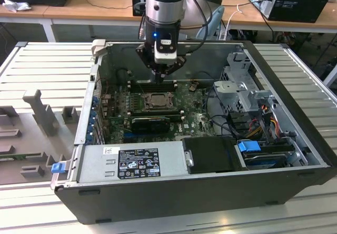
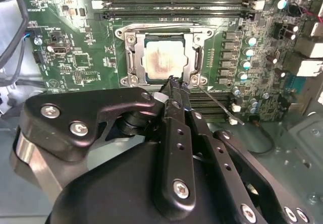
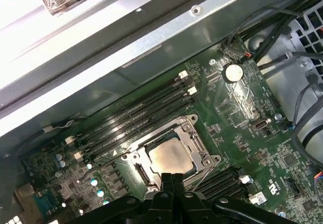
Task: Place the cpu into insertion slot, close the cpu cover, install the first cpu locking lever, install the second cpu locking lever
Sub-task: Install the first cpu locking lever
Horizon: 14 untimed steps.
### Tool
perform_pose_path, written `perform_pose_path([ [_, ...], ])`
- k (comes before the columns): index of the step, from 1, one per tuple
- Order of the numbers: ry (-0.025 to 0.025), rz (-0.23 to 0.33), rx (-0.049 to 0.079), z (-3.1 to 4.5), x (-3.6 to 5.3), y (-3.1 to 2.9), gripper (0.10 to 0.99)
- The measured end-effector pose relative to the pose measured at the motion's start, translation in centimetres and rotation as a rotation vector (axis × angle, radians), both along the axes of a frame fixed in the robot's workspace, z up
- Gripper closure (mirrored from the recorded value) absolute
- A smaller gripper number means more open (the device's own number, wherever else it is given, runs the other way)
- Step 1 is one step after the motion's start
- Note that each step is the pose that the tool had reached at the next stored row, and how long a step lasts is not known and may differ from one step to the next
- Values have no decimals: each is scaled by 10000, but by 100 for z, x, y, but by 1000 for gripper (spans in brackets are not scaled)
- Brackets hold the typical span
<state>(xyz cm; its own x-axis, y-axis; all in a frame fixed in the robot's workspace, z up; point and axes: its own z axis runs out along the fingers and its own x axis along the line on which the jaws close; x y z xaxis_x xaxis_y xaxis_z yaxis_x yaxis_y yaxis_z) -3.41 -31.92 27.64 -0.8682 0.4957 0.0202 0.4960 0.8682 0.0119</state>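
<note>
The cpu point(image 2: 162, 58) lies flat in the insertion slot point(image 3: 141, 169), its pale metal top facing up. Around it sits the cpu cover point(image 2: 133, 57), a dull metal frame lying down over the chip's edges. My gripper point(image 2: 174, 82) is shut with nothing between its fingers, its tips just above one corner of the socket. From that corner a thin metal lever point(image 2: 217, 102) slants away over the board. In the exterior view the gripper point(image 1: 159, 76) hangs inside the open case just behind the cpu point(image 1: 156, 101). In the first wrist view the gripper point(image 3: 172, 177) overlaps the near edge of the cpu point(image 3: 169, 156).
Long black memory slots point(image 2: 171, 4) run beside the socket. A long black card point(image 1: 152, 122) lies in front of it. The grey power supply point(image 1: 131, 163), a drive cage point(image 1: 245, 91) and cables point(image 1: 266, 120) fill the case's front and the exterior view's right. The case wall point(image 3: 151, 47) rises close behind.
</note>
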Motion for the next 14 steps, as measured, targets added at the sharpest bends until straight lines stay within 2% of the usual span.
perform_pose_path([
  [3,0,244,0,0,0,0,980],
  [10,0,1240,0,0,0,0,980],
  [14,0,2552,0,0,0,0,980],
])
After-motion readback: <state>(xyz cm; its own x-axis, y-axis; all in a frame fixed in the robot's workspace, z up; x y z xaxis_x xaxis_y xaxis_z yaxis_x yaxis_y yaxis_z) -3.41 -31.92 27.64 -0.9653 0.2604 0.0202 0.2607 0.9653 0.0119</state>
